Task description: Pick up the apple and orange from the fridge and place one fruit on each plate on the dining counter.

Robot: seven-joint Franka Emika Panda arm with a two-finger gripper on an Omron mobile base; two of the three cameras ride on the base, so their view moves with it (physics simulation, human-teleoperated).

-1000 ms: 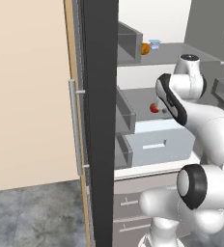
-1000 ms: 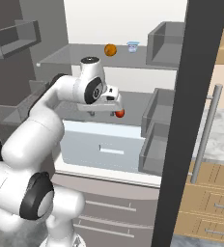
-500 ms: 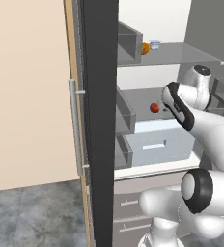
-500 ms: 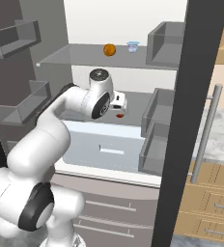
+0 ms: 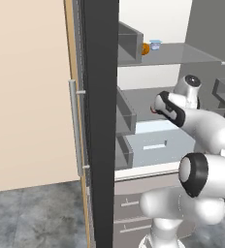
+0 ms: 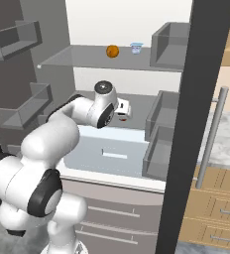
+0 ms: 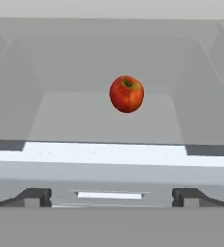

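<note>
The fridge (image 6: 196, 119) stands open, its black door edge upright in the foreground of both base views, with grey door bins (image 6: 159, 149) on the inner face and a white drawer (image 6: 112, 154) below the middle shelf. The white arm (image 6: 62, 129) reaches in at middle-shelf height.

One apple (image 7: 126, 93), red with a small stem dimple, sits on the middle shelf (image 7: 104, 120), near its centre and towards the front edge; in the right base view a sliver of red shows just beyond the hand. One orange (image 6: 112, 50) lies on the upper shelf (image 6: 87, 58), near its back edge, with one small pale-blue cup (image 6: 136, 47) just beside it. No plate is in view.

The tool (image 7: 111, 195) is spread wide, its two dark tips well apart at the bottom of the hand view, and it grips nothing. The apple lies ahead of it, apart from both tips.

Judged step: the approach to the first fruit, the apple. The next move calls for advancing the tool along the shelf until the tips flank the apple, then closing on its widest part. The orange is not yet handled.
</note>
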